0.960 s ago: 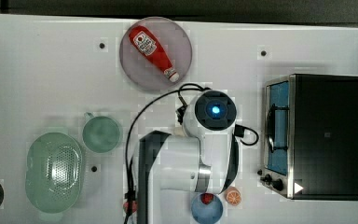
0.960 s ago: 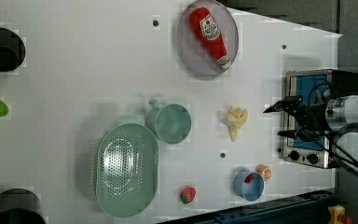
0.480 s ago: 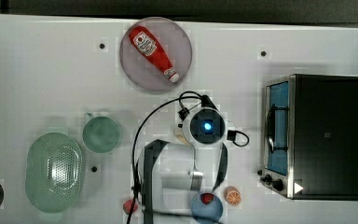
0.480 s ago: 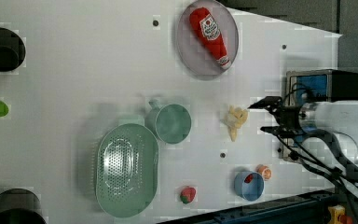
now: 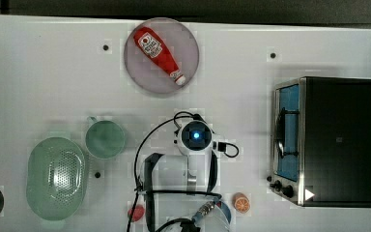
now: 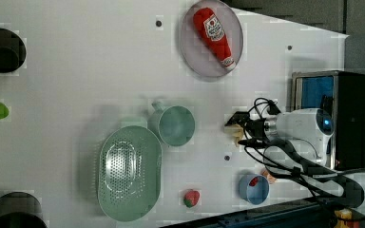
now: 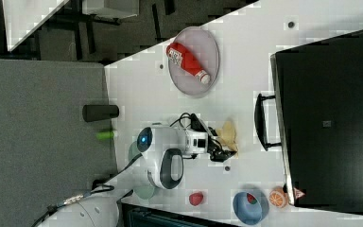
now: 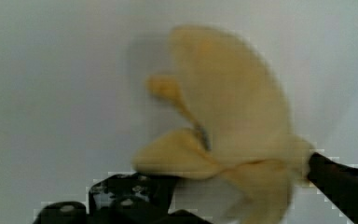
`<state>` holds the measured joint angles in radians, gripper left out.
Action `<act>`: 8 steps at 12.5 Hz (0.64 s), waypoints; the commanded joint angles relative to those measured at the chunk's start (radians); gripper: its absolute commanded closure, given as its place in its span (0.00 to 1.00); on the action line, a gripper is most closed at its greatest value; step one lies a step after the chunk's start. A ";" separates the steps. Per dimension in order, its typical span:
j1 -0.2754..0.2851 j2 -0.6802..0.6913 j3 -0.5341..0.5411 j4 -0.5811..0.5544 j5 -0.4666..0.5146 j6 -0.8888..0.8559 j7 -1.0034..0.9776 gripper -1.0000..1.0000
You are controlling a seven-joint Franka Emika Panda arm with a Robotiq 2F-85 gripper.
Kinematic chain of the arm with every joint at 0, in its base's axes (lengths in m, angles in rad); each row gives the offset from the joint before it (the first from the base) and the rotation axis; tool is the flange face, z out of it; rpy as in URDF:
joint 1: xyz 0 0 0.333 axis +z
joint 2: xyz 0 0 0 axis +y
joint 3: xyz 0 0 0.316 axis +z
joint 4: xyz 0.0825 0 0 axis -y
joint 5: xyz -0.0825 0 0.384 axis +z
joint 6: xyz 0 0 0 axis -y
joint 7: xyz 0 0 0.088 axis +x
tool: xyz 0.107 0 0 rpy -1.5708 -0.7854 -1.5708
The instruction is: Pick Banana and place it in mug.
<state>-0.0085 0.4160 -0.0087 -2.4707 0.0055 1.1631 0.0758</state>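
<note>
Left view, against the picture a second back: arm has swung in from beside the toaster oven [image 6: 330,118] toward the table's middle, and the gripper [image 6: 236,129] now sits right at the banana [image 6: 237,134], where earlier it was well apart from it. Reads as approach finished, grasp not yet made.

Gripper: jaws spread wide, nothing held. Wrist view has the banana [image 8: 233,135] lying on the white table [image 8: 51,93], peeled flaps splayed, with one dark finger [image 8: 340,179] at one side of it and the other finger on the opposite side, so the fruit looks bracketed. Contact cannot be told.

Right view: banana [image 7: 229,133] on the table just off the fingertips, on the toaster side of the wrist.

Mug [image 6: 176,125] stands upright and empty, near the colander [image 6: 129,173], apart from the banana on the left view's left.

Judgement: next comes closing on the fruit, then lift and carry to the mug
</note>
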 commanded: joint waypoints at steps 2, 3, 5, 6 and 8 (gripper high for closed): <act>-0.003 -0.040 -0.012 0.011 0.009 0.074 -0.027 0.28; -0.003 -0.044 -0.011 0.013 0.009 0.078 -0.027 0.40; -0.003 -0.048 -0.013 0.011 0.009 0.077 -0.027 0.62; -0.005 -0.052 -0.013 0.012 0.009 0.078 -0.027 0.73; -0.011 -0.083 -0.018 0.012 0.009 0.068 -0.027 0.73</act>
<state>0.0058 0.3657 -0.0233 -2.4688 0.0034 1.2354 0.0757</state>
